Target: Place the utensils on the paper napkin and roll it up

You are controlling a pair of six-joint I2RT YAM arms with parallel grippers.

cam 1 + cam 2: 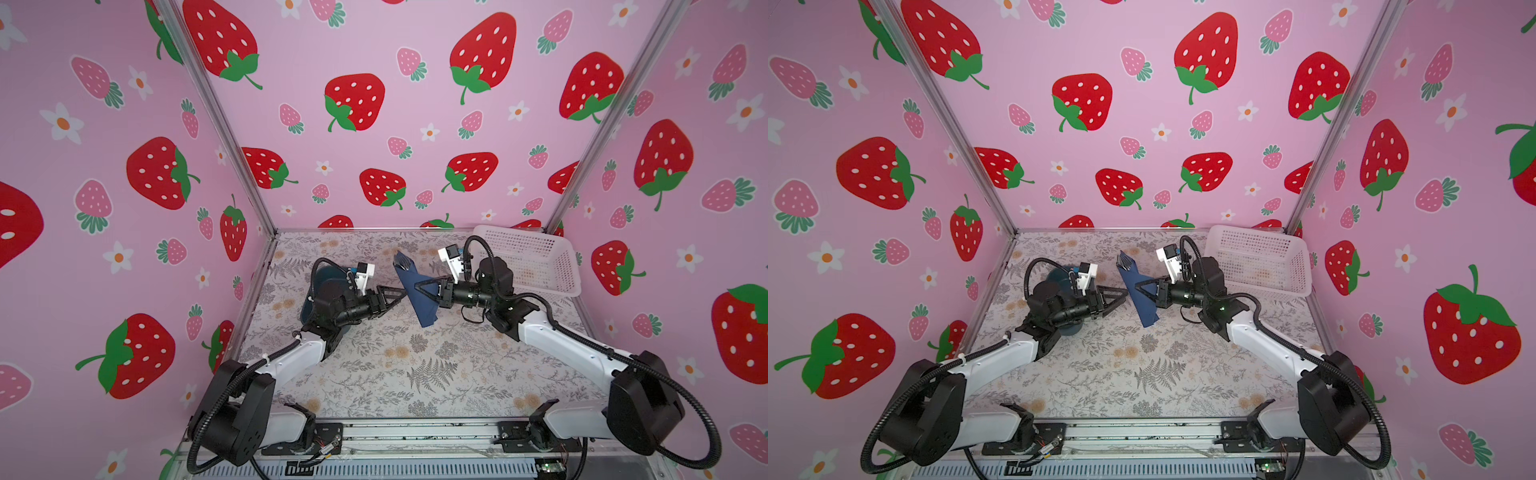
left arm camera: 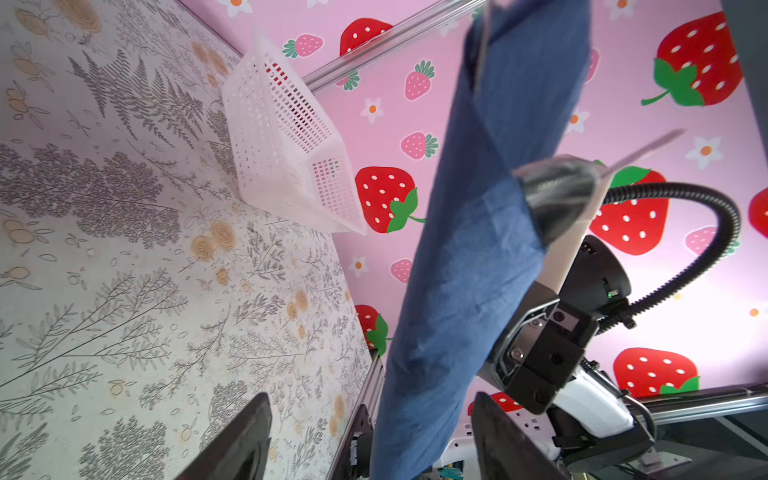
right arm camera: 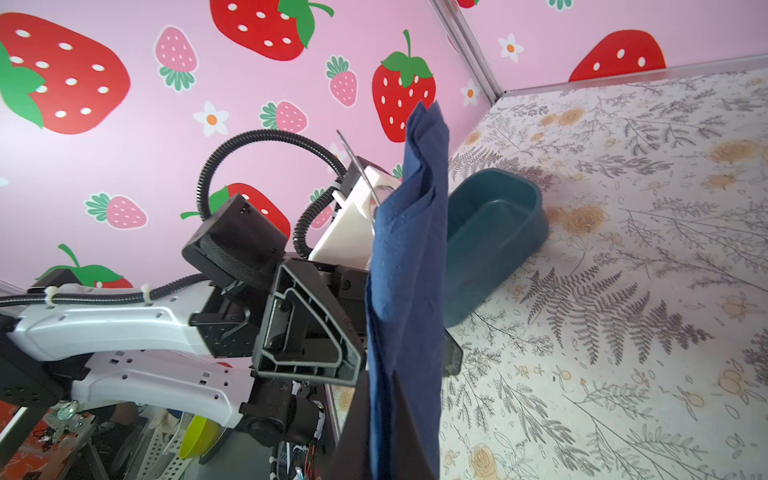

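One rolled navy paper napkin, utensils inside uncountable, one white basket, one teal tub, two robot arms.

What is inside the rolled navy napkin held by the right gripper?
The utensils: their pale tips stick out of the paper napkin at one end. Everything below the tips is wrapped in paper, so how many there are cannot be told.

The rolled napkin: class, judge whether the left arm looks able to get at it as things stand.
Probably yes: the left gripper, jaws open, faces the napkin with nothing between them; the right gripper holds it up.
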